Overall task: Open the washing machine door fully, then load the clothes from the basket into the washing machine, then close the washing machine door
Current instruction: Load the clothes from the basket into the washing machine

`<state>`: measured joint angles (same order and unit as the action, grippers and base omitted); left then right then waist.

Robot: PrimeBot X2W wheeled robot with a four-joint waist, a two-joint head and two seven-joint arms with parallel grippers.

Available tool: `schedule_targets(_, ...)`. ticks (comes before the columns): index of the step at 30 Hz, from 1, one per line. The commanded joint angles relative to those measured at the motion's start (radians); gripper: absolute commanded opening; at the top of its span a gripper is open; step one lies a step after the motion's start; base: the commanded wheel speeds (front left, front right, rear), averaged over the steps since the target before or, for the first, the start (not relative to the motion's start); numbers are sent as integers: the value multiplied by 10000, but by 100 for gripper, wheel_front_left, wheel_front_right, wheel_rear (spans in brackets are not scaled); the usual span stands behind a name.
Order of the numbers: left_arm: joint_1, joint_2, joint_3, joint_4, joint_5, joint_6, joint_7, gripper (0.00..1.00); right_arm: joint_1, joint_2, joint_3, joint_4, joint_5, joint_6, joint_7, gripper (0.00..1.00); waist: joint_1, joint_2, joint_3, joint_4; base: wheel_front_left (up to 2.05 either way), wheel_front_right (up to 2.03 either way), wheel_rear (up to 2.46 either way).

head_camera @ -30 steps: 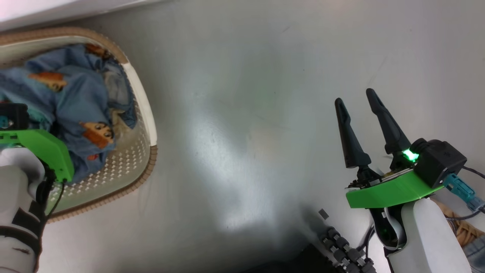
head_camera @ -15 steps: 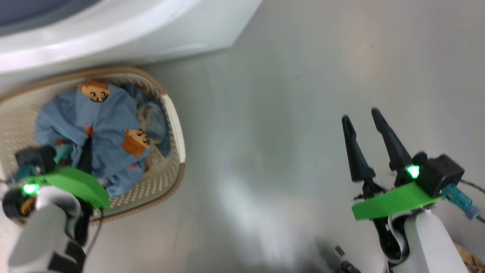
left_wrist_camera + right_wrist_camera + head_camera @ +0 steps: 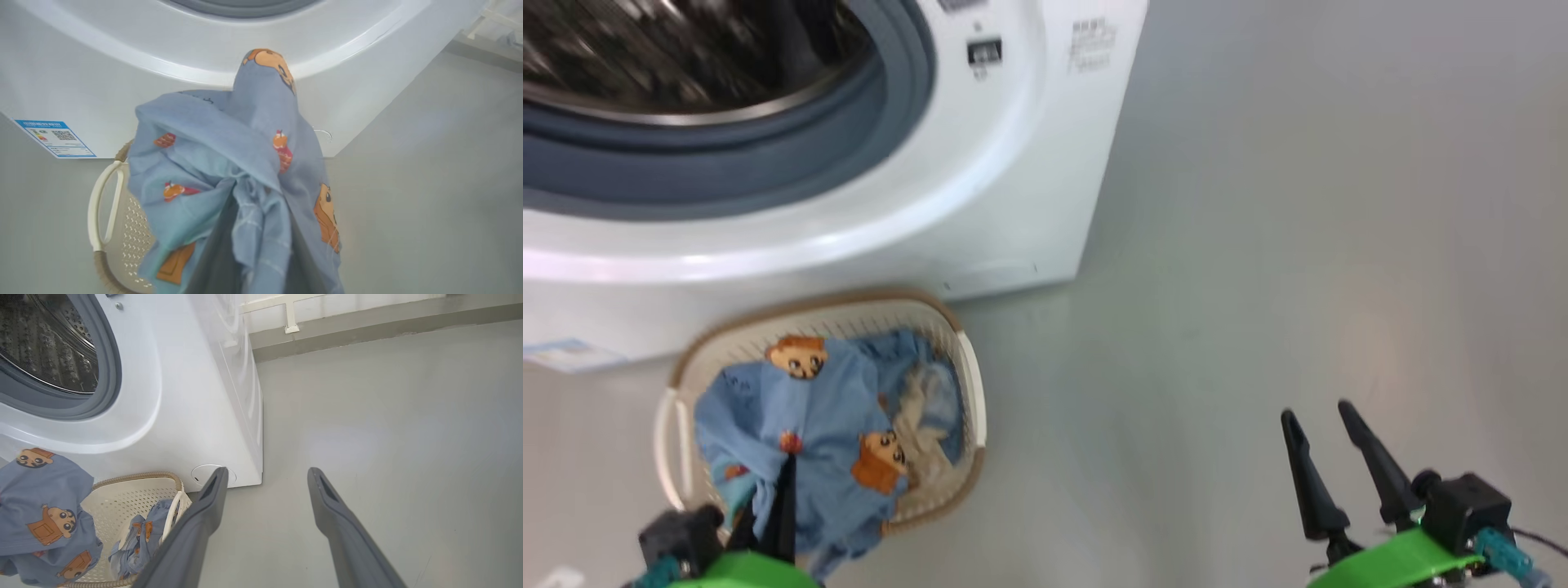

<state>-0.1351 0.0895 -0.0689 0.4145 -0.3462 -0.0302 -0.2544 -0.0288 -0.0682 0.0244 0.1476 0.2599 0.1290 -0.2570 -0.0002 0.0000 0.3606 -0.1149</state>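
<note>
1. The left fingers (image 3: 783, 510) are closed almost fully, pinching a fold of one of the clothes (image 3: 825, 408).
2. The gripped garment is light blue with orange-brown cartoon faces. It hangs bunched from the fingers above the basket (image 3: 970, 371), in front of the lower front panel of the washing machine (image 3: 1013, 163).
3. A second garment (image 3: 139, 539) lies inside the basket against its right-hand wall.
4. The basket stands on the floor (image 3: 1298, 204) just in front of the washing machine, below the drum opening.
5. The drum (image 3: 645, 57) and grey gasket (image 3: 768, 155) are exposed, with the opening uncovered.
6. A blue sticker (image 3: 55, 136) sits low on the machine front, to the left of the basket.
7. The right fingers (image 3: 1376, 469) are spread wide and hold nothing. They are over bare floor, well apart from the basket.
</note>
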Motion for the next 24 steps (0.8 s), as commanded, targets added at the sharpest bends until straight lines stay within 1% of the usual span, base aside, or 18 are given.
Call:
schedule_targets(1, 327, 118, 404, -460, 196, 102, -73, 0, 235, -122, 246, -166, 141, 17, -48, 100, 2, 0, -2007, 566, 0, 0, 0)
schedule_targets(10, 2282, -155, 795, -2417, 844, 545, -73, 0, 1185, -378, 301, -146, 163, 17, -48, 100, 2, 0, -3494, 526, 0, 0, 0)
schedule_targets(19, 3312, -300, 763, -3428, 886, 916, -74, 0, 1788, -605, 166, -193, 100, 17, -48, 100, 2, 0, -4313, 726, 0, 0, 0)
schedule_targets(24, 3674, -330, 713, -3903, 903, 1072, -74, 0, 1896, -647, 120, -249, 81, 17, -48, 100, 2, 0, -4475, 806, 0, 0, 0)
